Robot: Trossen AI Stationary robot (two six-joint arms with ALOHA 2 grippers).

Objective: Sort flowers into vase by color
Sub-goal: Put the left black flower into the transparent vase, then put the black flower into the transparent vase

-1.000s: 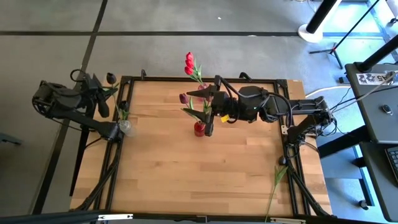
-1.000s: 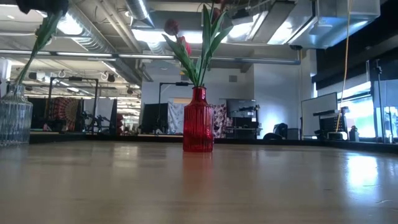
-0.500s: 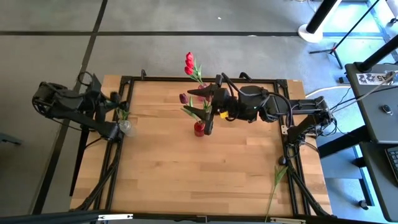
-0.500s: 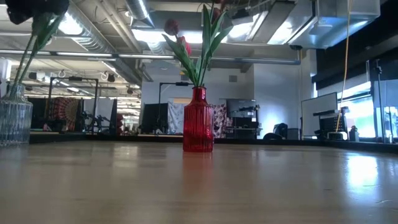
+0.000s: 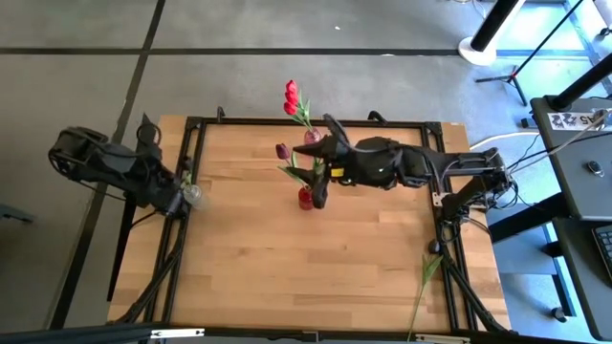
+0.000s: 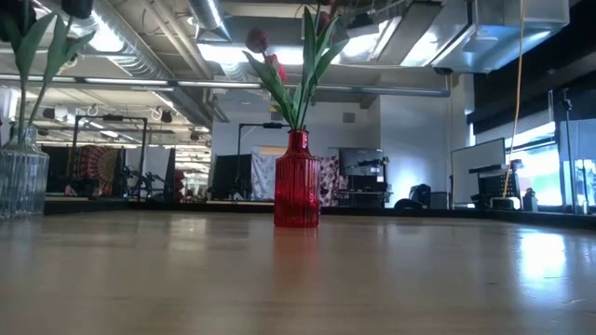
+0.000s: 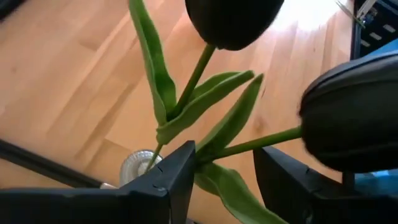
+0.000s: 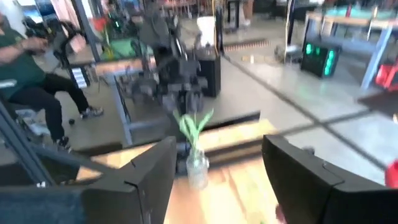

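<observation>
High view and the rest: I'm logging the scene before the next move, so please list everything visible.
table: one, light wood, under both arms.
red vase: one, red, table middle.
clear vase: one, clear glass, left edge.
red tulips: two heads, red, in pink vase behind red vase.
maroon tulips: two, maroon, in red vase.
dark tulips: two, dark, above clear vase.
loose stem: one, green, right front corner.
person: one, green top, seated beyond table.
left gripper: open around dark tulips' stems.
right gripper: open, beside red vase.
</observation>
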